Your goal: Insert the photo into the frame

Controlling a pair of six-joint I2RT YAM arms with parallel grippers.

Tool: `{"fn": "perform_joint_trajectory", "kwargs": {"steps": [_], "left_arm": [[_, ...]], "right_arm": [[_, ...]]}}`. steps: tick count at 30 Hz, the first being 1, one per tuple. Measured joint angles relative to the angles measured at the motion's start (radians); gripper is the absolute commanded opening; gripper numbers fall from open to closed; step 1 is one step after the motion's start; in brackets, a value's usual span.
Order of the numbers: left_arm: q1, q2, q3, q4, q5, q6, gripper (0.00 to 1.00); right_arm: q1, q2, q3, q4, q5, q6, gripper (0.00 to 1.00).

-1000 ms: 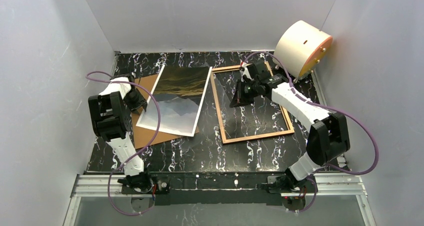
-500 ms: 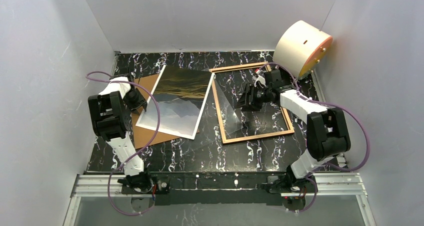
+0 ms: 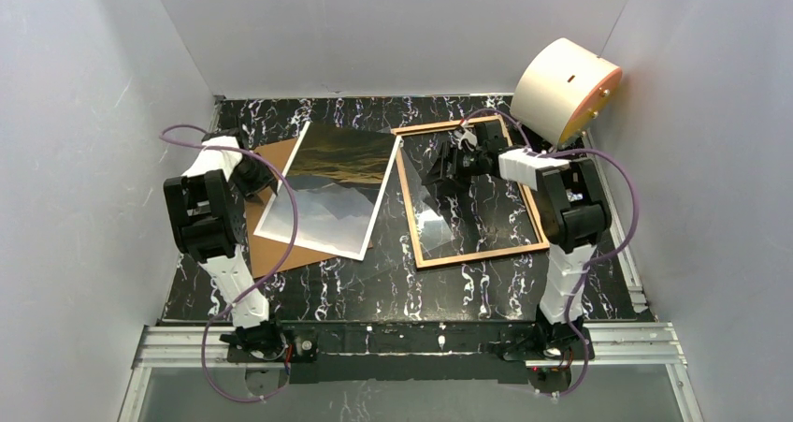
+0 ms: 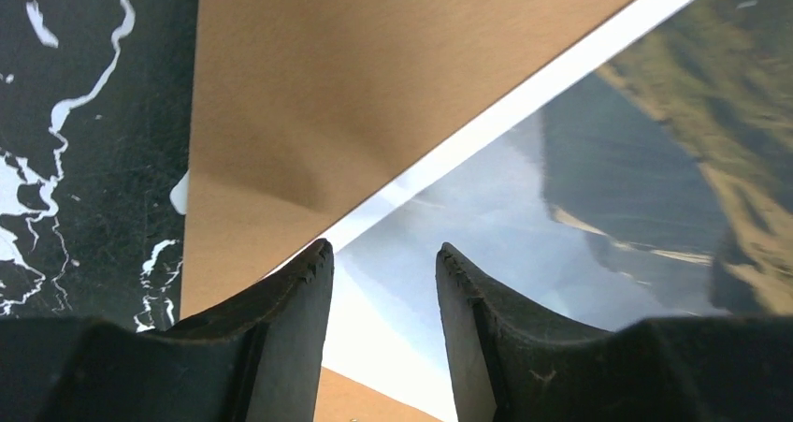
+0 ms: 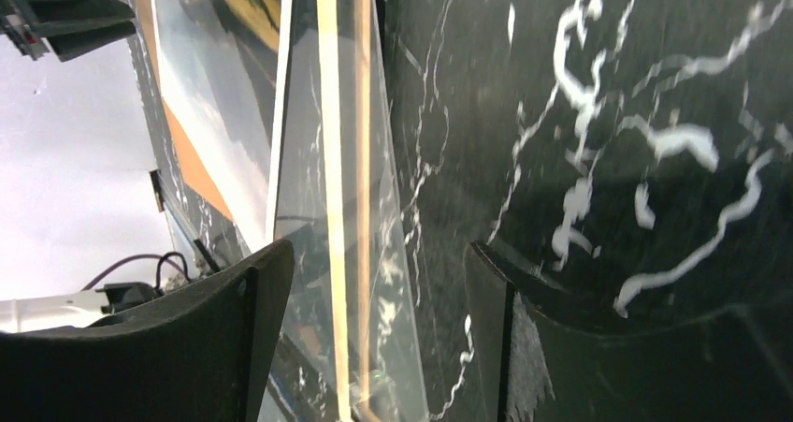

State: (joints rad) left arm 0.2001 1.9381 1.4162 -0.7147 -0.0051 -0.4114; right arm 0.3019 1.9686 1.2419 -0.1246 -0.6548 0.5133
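Note:
The photo [image 3: 332, 183], a mountain landscape with a white margin, lies on a brown backing board [image 3: 271, 249] left of centre. My left gripper [image 3: 260, 184] is at the photo's left edge. Its jaws [image 4: 383, 247] are open, with the photo [image 4: 598, 188] and its white margin showing face-on in the gap. The wooden frame [image 3: 482, 254] lies flat to the right. Its clear pane [image 3: 435, 214] lies across its left rail. My right gripper [image 3: 439, 174] hovers over the frame's left half, open [image 5: 381, 247]. The pane [image 5: 309, 188] and a frame rail [image 5: 363, 160] run between its fingers, touching neither.
A big beige drum [image 3: 566, 85] stands at the back right corner, close to the frame's far corner. White walls close in the black marble table [image 3: 374, 282] on three sides. Purple cables loop off both arms.
My right gripper went from shut to open and came down over the frame, its elbow swinging toward the back. The pane now lies across the frame's left rail. The left jaws have spread a little.

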Motion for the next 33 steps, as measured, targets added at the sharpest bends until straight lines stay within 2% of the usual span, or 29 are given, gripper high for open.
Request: {"fn": "perform_joint_trajectory", "kwargs": {"steps": [3,9,11,23,30,33], "left_arm": [[0.000,0.000,0.043,0.003,0.039,0.000,0.45],[0.000,-0.001,0.044,0.029,0.141,-0.003,0.44],[0.000,-0.001,0.029,0.037,0.169,-0.005,0.43],[0.000,0.008,-0.037,0.092,0.283,-0.019,0.39],[0.001,0.017,-0.081,0.133,0.293,-0.021,0.36],[0.005,0.017,-0.084,0.138,0.294,-0.020,0.35]], "right_arm": [[0.000,0.066,0.044,0.045,-0.015,0.000,0.74],[0.001,0.154,0.097,0.083,-0.097,0.000,0.54],[0.002,0.176,0.106,0.099,-0.127,0.003,0.51],[0.009,0.264,0.130,0.198,-0.297,0.075,0.43],[0.009,0.265,0.130,0.314,-0.363,0.161,0.03],[0.009,0.265,0.131,0.339,-0.378,0.190,0.01]]}}
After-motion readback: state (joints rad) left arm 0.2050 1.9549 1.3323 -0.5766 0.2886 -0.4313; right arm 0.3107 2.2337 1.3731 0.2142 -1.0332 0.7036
